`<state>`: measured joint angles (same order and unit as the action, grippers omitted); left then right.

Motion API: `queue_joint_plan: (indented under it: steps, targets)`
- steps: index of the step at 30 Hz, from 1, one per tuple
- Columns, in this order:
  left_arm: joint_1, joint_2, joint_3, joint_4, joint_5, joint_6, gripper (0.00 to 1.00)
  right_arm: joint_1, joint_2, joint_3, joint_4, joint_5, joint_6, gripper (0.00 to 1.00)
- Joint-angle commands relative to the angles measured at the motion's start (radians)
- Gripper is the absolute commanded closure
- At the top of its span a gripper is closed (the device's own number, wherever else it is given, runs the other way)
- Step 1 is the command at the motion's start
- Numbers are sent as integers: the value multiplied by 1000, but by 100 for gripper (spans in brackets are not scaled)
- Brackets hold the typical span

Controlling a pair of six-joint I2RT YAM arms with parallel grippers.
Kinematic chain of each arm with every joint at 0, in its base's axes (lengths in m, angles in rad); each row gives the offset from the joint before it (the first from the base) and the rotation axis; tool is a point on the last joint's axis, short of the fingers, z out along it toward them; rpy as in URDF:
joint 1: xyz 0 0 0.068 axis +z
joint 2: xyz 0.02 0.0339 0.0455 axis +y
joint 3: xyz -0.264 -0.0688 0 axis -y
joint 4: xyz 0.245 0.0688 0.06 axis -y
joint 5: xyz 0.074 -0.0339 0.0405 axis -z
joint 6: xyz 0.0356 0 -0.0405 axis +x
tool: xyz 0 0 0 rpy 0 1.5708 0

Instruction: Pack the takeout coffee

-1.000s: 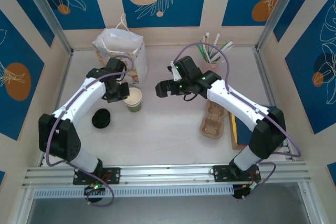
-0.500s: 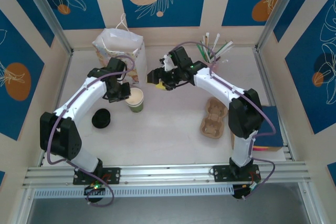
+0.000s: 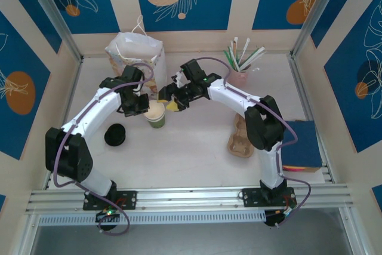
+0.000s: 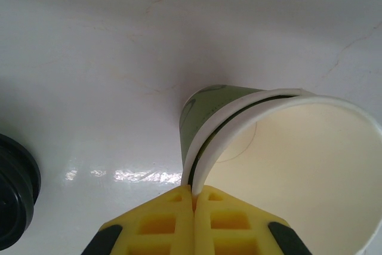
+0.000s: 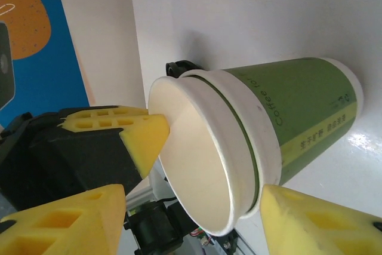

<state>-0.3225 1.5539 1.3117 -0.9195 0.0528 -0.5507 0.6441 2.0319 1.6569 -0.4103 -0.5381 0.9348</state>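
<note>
Black takeout coffee (image 3: 114,134) lid, small, round, dark

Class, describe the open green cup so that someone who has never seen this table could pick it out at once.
Find the white gift bag at the back left of the table. Just in front of it stands the green cup, the left fingers pinching its rim and the right fingers either side. It alone is a green cup that is open on top and cream inside.
</note>
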Motion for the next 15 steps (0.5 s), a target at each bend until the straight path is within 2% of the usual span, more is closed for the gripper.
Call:
queue_joint_plan:
  steps: [1, 15]
  targets:
    - [8, -1, -5, 8, 27, -1, 100, 6, 24, 37, -3, -48, 27, 39]
    - [8, -15, -17, 16, 42, -12, 100, 17, 55, 61, -26, -54, 16, 39]
